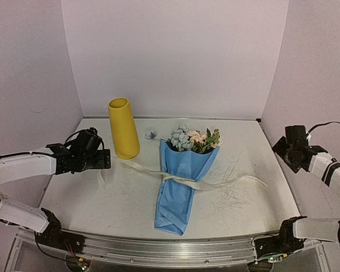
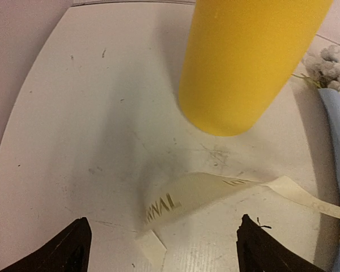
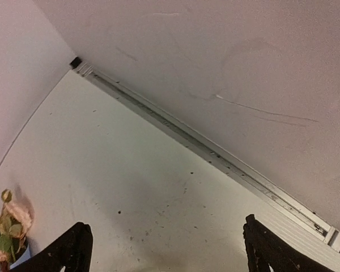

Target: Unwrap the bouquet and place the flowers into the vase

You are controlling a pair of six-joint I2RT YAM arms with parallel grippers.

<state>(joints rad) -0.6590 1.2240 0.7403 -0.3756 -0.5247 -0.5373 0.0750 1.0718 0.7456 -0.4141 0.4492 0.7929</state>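
Note:
The bouquet (image 1: 184,175) lies flat mid-table, a light blue paper cone with its narrow end toward the near edge. The flowers (image 1: 195,139), pale blue and peach with green leaves, stick out of its far end. A cream ribbon (image 1: 181,180) is tied round the cone, and its tails trail left and right. The yellow vase (image 1: 123,127) stands upright left of the bouquet. My left gripper (image 1: 106,159) is open, low beside the vase (image 2: 243,62), with the ribbon tail (image 2: 209,192) on the table ahead of its fingers (image 2: 76,246). My right gripper (image 1: 279,146) is open at the far right, holding nothing.
One loose pale blue bloom (image 1: 152,135) lies between the vase and the bouquet. The right ribbon tail (image 1: 252,180) reaches toward the right arm. White walls enclose the table on three sides, with a metal rail (image 3: 215,156) along the wall base. A metal bar (image 1: 170,249) runs along the near edge.

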